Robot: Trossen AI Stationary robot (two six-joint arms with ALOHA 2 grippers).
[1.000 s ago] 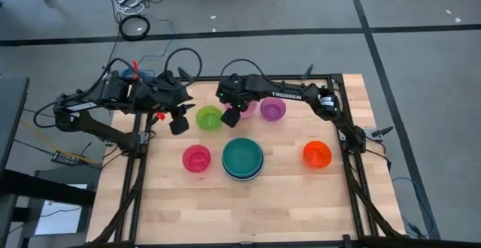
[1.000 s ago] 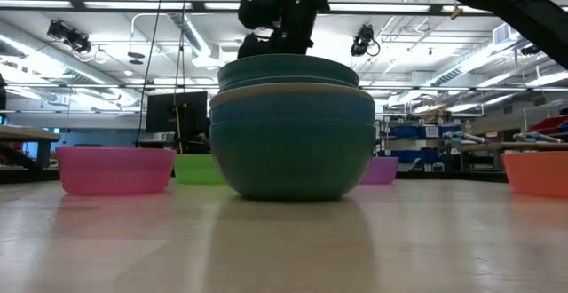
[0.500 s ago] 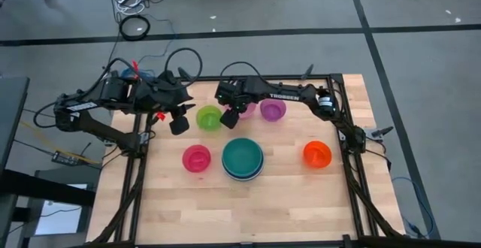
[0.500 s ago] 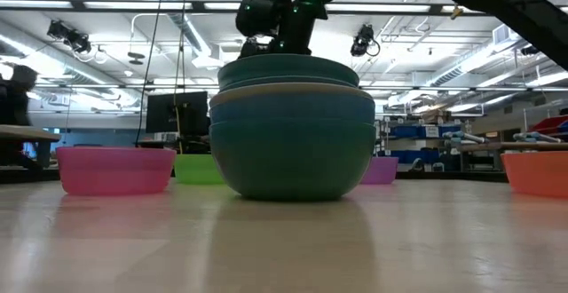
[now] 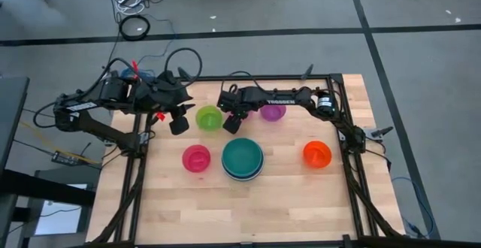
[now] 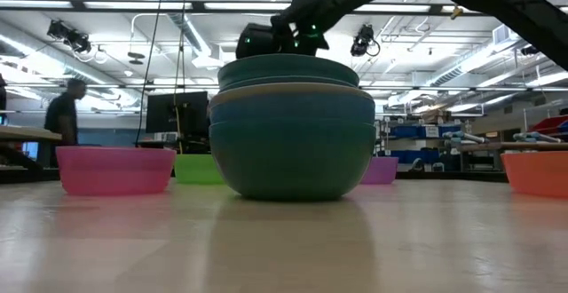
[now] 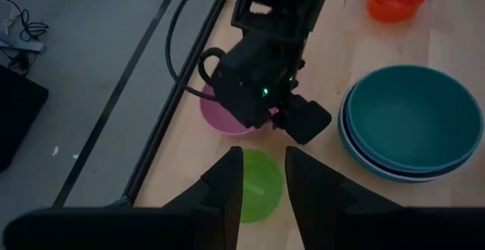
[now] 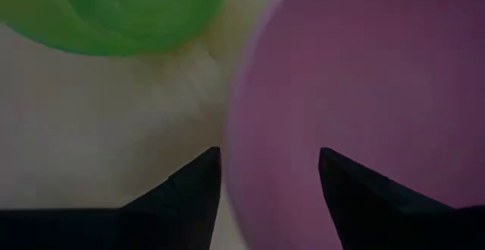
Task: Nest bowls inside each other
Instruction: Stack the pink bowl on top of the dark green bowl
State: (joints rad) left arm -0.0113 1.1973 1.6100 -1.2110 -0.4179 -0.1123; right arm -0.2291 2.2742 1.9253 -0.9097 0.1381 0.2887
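Nested bowls (image 5: 242,158) between two single bowls (image 5: 197,158)

Wooden table (image 5: 248,203), light butcher-block top, set in a black metal frame (image 5: 129,180). Grey floor around it crossed by dark tape lines (image 5: 301,31). Coiled black cable (image 5: 134,27) on floor beyond table. Person (image 6: 62,115) standing in background at left, beside a dark monitor (image 6: 177,112). Ceiling strip lights (image 6: 115,31) on.

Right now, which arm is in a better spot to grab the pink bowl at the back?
The right arm. Its open tool straddles the pink bowl's rim. The left tool hangs open on the lime green bowl's other side.
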